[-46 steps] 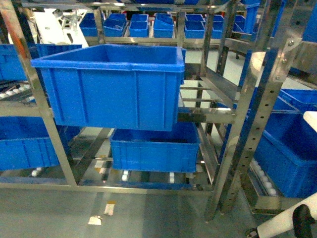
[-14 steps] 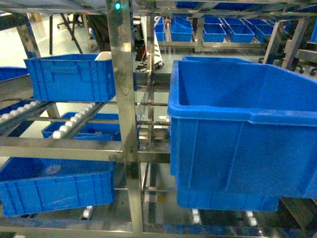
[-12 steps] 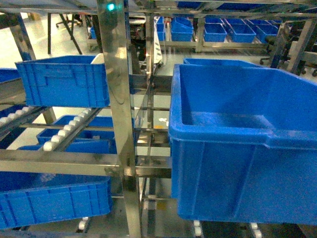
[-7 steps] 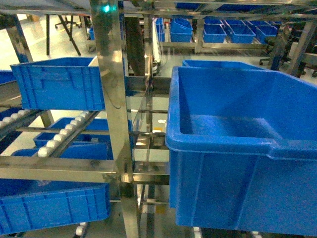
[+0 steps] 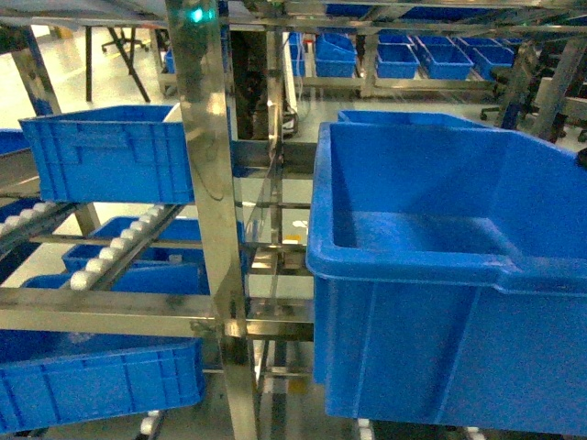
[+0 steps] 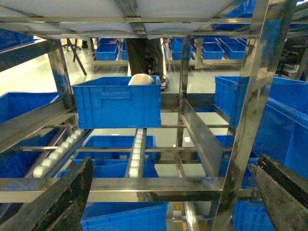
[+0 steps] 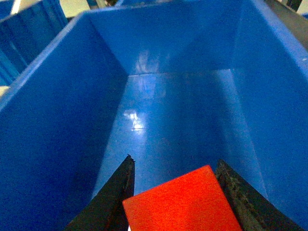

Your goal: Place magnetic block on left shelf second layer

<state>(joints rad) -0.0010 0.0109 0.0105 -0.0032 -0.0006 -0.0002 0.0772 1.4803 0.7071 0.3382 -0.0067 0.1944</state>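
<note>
Right gripper [image 7: 175,192] clamps the red block [image 7: 185,204] between its two dark fingers [image 7: 113,192], one on each opposite side face. Block sits low in the right wrist view, poised above the open mouth of the big blue bin [image 7: 57,120], over the near end of the bin floor. Not touching floor or walls as far as I can tell. Bin interior bare and glossy, with light glare near the far end.

Left gripper [image 6: 168,202] spread wide, nothing between its fingers. It faces the steel rack [image 6: 245,115], rollers [image 6: 137,154] running back under a smaller crate [image 6: 118,103].

Head view: the same bin [image 5: 440,275] fills the right half, resting on the rack tier beside the steel upright [image 5: 206,183]. Block not seen from there; only a dark sliver at the bin's right edge.

Handling judgement: block looks rigid, light, matte. Flat parallel faces suit the side pinch it has now; slip unlikely. Hard plastic on a slick bin floor may bounce or skid if let go from height, so lower toward the floor centre before opening. Not fragile by the look of it.
</note>
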